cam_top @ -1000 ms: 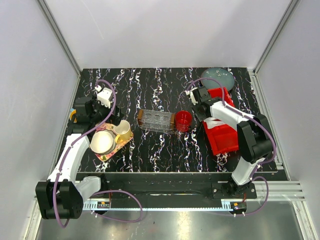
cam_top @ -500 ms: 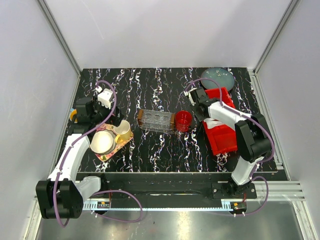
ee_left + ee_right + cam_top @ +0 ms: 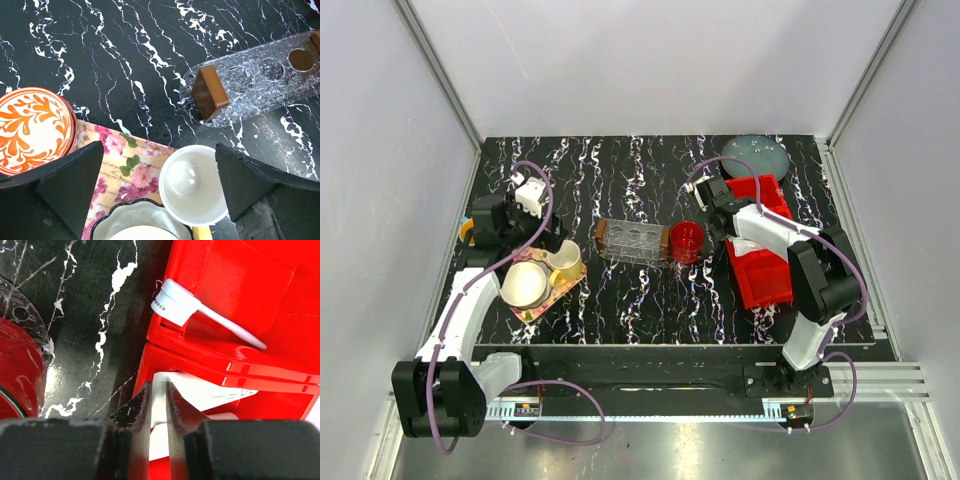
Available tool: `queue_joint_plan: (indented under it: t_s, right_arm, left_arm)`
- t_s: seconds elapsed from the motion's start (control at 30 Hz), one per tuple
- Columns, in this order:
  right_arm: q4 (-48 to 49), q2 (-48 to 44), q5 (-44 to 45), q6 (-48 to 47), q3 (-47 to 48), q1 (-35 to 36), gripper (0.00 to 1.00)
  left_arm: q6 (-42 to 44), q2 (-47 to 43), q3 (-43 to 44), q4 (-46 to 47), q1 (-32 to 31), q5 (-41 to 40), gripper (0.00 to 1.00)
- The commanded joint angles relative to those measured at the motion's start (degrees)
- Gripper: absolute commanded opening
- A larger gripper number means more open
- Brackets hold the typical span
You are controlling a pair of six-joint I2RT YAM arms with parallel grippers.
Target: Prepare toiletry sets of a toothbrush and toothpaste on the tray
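Note:
My right gripper (image 3: 158, 390) reaches into the red compartment bin (image 3: 220, 270) and is shut on a white toothpaste tube (image 3: 205, 391) lying in its near compartment. A second white tube (image 3: 222, 416) shows beside it. The pale toothbrush (image 3: 200, 310) lies in the far compartment, its head resting over the bin's left wall. In the top view the right gripper (image 3: 723, 218) is at the bin's left edge. The clear tray (image 3: 633, 241) with brown end handles sits mid-table, also in the left wrist view (image 3: 260, 80), and holds no tube or brush. My left gripper (image 3: 159, 150) is open and empty.
A flowery tray (image 3: 125, 165) under the left gripper holds a white cup (image 3: 195, 185) and a scalloped bowl (image 3: 135, 225). An orange-patterned dish (image 3: 32, 127) lies at its left. A red cup (image 3: 687, 241) stands between the clear tray and the bin. A grey plate (image 3: 756, 152) lies at the back right.
The right wrist has shifted slightly left and toward the back over the bin. The left arm has not moved.

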Motion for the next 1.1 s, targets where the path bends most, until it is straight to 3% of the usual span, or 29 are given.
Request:
queue_joint_plan:
  t_s: [0.0,0.53,1.07]
  right_arm:
    - [1.6,-0.1,2.4,-0.5,0.3,0.4,0.18]
    - [0.5,-4.3,4.1,-2.0,1.6,0.7,0.0]
    - [-9.1,-13.0,1.5,-0.4,9.3,0.4,0.0]
  left_arm:
    - [0.8,-0.3,-0.2,3.3,-0.1,0.8,0.99]
    - [0.7,-0.2,0.2,3.3,-0.1,1.0,0.99]
    - [0.7,-0.1,0.7,3.3,-0.1,1.3,0.99]
